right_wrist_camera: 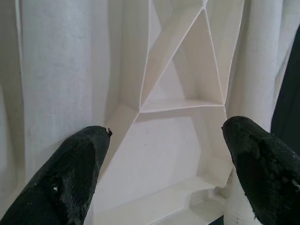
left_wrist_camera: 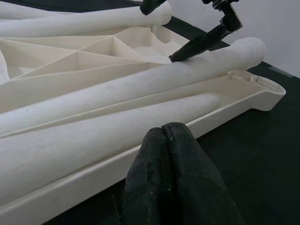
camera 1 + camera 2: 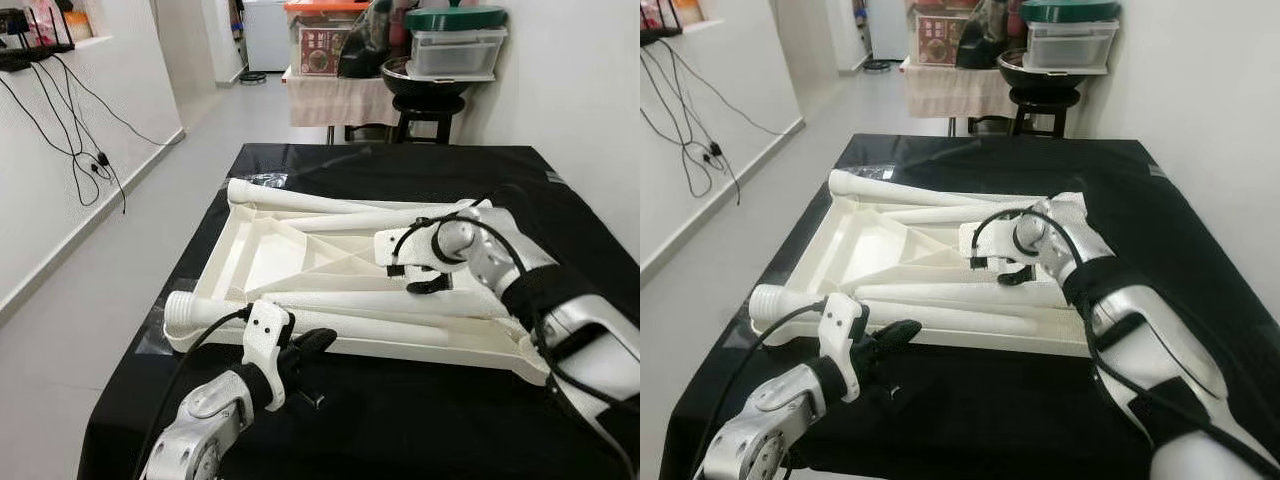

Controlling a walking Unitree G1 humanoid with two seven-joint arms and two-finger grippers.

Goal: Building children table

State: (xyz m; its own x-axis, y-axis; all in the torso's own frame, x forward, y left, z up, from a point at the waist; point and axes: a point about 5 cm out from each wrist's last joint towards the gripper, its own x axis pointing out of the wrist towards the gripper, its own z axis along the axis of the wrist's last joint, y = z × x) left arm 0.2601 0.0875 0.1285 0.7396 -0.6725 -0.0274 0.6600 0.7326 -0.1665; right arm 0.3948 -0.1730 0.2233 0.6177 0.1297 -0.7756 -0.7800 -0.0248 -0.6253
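A white plastic tabletop (image 3: 400, 350) lies upside down on the black-covered table (image 3: 420, 420), its ribbed underside facing up. Several white legs rest loose inside it; the front leg (image 3: 330, 300) has a threaded end (image 3: 185, 308) at the left. My right gripper (image 3: 412, 277) hovers open over the middle of the tabletop, its fingers (image 1: 79, 164) spread above the ribs (image 1: 178, 93) with nothing between them. My left gripper (image 3: 310, 345) is shut and empty just in front of the tabletop's near rim (image 2: 93, 173), low over the cloth.
Behind the table a black stool (image 3: 428, 110) carries a bowl and lidded containers (image 3: 455, 45), next to a cloth-draped stand (image 3: 335, 95). Cables (image 3: 75, 150) hang on the left wall. A white wall runs close along the table's right side; open floor lies to the left.
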